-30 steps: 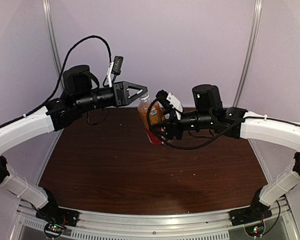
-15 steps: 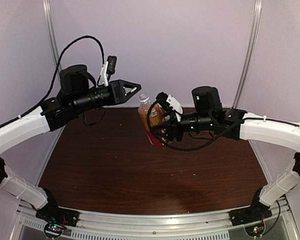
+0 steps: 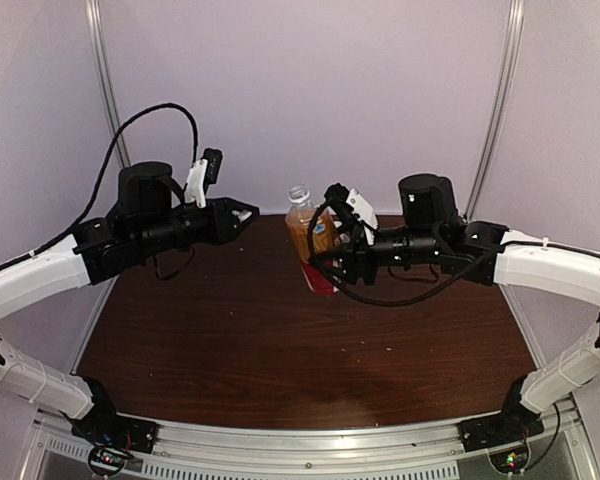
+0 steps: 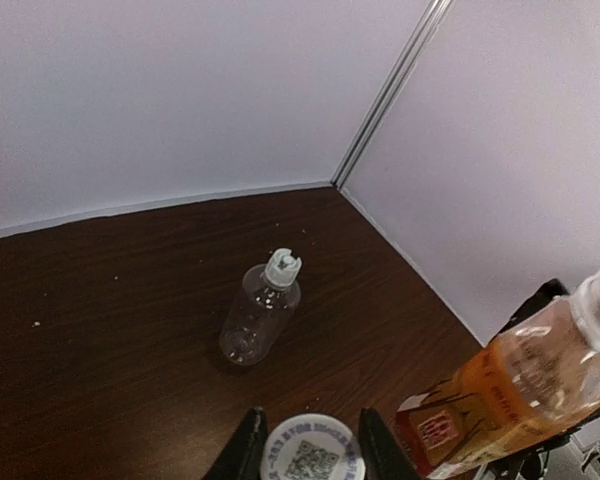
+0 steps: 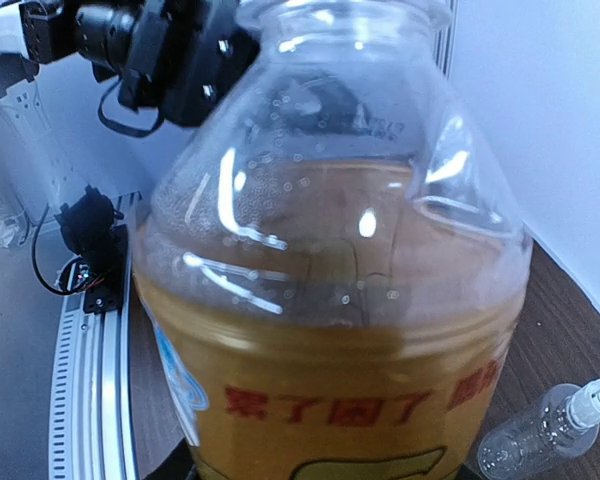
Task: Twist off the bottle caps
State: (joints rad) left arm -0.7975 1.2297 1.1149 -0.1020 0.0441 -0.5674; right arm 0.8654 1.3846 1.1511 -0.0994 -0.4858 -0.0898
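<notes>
My left gripper (image 3: pixel 242 213) is shut on a whitish bottle cap (image 4: pixel 312 455) with a printed code on top, held between its two fingers (image 4: pixel 248 448). It hovers left of the amber bottle (image 3: pixel 314 248), apart from it. The amber bottle has a red label and an uncapped neck (image 3: pixel 298 194). My right gripper (image 3: pixel 326 262) is shut on its lower body and holds it above the table, and the bottle fills the right wrist view (image 5: pixel 330 300). The clear bottle (image 4: pixel 259 318) stands on the table with its cap (image 4: pixel 283 267) on. It shows small in the right wrist view (image 5: pixel 540 432).
The dark wooden table (image 3: pixel 280 340) is closed in by pale walls with a metal corner post (image 4: pixel 390 90) at the back. A metal rail (image 3: pixel 310 445) runs along the near edge by the arm bases. Small crumbs dot the tabletop.
My left gripper has drawn back to the left and down, away from the amber bottle's neck, with the cap in it. The right gripper has shifted the bottle slightly right and more upright.
</notes>
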